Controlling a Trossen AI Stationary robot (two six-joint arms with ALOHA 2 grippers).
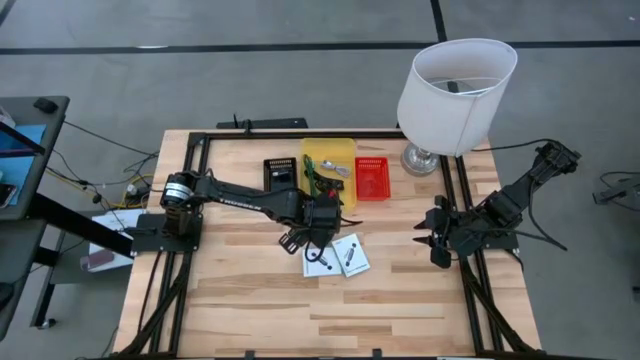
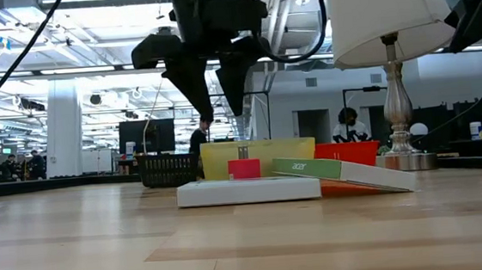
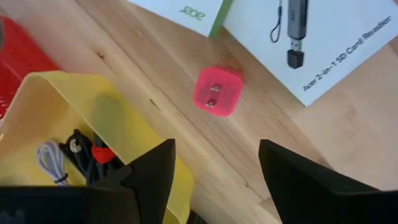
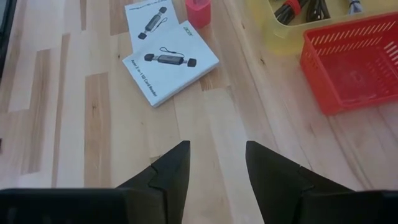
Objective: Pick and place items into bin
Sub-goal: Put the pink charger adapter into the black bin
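A small pink-red cube point(image 3: 217, 91) stands on the wooden table beside the yellow bin point(image 3: 74, 118). My left gripper point(image 3: 214, 168) hovers open above the cube, pointing steeply down, fingers clear of it point(image 2: 222, 115). Inside the bin lie a silver cable point(image 3: 50, 162) and a red-and-black cable-like tool point(image 3: 94, 154); the high view also shows a green-handled tool point(image 1: 316, 176) there. Two white boxes point(image 1: 320, 258) point(image 1: 352, 254) lie just nearer than the cube. My right gripper point(image 4: 217, 165) waits open at the table's right edge point(image 1: 436, 236).
A red mesh basket point(image 1: 372, 178) sits right of the yellow bin, and a black basket point(image 1: 280, 172) sits left of it. A white lamp point(image 1: 455, 85) stands at the far right corner. Bare wood point(image 1: 250, 310) covers the near half of the table.
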